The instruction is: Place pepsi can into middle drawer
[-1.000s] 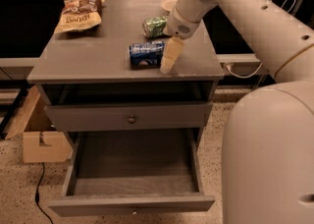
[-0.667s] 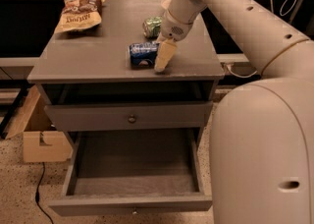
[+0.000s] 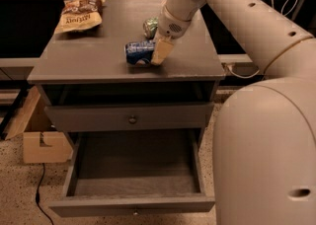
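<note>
The pepsi can (image 3: pixel 139 53), blue with silver ends, lies on its side on the grey cabinet top (image 3: pixel 89 58), near the front middle. My gripper (image 3: pixel 161 53) reaches down from the upper right and sits right at the can's right end, touching or nearly touching it. The middle drawer (image 3: pixel 133 202) is pulled open below, with an empty grey tray. It sits under the closed drawer front with a round knob (image 3: pixel 132 119).
A green soda can (image 3: pixel 150 26) lies just behind the gripper. A chip bag (image 3: pixel 79 14) lies at the back left of the top. A cardboard box (image 3: pixel 42 142) and a cable (image 3: pixel 38 197) are on the floor at left. My arm's bulky body (image 3: pixel 266 145) fills the right side.
The gripper has stayed at the can's right end, edging slightly closer. The can has shifted slightly left on the top. The arm's body fills more of the right side.
</note>
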{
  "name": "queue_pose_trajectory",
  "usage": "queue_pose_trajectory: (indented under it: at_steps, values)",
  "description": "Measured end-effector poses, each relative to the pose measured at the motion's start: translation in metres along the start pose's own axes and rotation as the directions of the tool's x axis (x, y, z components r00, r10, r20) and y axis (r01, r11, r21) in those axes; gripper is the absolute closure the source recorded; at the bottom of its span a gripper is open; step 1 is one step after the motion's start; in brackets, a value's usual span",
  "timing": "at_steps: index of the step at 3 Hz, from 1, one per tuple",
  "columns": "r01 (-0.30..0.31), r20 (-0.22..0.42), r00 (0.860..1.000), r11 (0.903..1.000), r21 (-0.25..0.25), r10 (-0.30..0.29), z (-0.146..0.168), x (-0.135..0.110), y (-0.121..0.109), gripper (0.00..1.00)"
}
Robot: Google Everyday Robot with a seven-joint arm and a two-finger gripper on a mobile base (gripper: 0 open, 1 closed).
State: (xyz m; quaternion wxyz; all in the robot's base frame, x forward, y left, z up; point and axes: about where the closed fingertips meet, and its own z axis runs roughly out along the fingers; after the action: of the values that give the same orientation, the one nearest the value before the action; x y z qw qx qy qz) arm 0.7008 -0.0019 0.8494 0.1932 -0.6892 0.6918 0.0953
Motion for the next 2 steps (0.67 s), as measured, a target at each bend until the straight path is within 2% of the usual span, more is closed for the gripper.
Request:
queue_pose_trajectory:
  at_steps: [1,2]
  values:
    - [-0.047,0.054,0.998,0.9977,0.048,0.045,-0.031,0.000,0.019,0.94]
    - [-0.194,0.104,0.977,0.9776,0.080,0.186,-0.056,0.020,0.077,1.00]
